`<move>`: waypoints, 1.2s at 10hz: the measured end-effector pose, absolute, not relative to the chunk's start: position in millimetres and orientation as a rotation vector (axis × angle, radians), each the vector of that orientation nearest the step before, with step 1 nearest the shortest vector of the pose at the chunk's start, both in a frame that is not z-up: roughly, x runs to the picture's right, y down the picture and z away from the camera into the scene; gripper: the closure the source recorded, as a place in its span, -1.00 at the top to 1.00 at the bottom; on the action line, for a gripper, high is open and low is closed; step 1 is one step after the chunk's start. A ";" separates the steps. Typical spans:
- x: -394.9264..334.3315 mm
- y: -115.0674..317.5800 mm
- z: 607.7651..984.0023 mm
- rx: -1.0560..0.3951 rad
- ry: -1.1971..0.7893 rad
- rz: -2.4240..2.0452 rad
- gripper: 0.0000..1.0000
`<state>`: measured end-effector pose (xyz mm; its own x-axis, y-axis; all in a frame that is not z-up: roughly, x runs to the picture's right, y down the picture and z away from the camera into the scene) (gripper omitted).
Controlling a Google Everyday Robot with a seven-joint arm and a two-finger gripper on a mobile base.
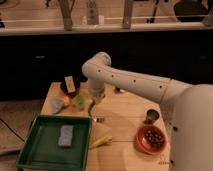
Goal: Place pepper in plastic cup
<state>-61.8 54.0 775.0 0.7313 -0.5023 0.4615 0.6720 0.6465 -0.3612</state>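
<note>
Holding the dark-green pepper (90, 108) in the tightly closed gripper (93, 101), low over the wooden table (125, 107), just beside the yellow-green plastic cup (80, 102), pepper dangling near the green tray's (60, 118) far rim.

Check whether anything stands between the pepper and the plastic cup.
Nothing visible does. The end effector, shut on the pepper, hangs close beside the plastic cup, with no object in the gap. The light-blue item lies on the cup's other side, out of the path.
</note>
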 end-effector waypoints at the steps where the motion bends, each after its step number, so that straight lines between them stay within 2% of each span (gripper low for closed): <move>1: -71.6 48.8 775.4 -0.544 -0.343 -0.712 -1.00; 12: -136.1 24.1 792.8 -0.593 -0.377 -0.912 -1.00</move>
<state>-136.1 24.1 792.8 0.5644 -0.6240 0.5405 0.8235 0.4707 -0.3165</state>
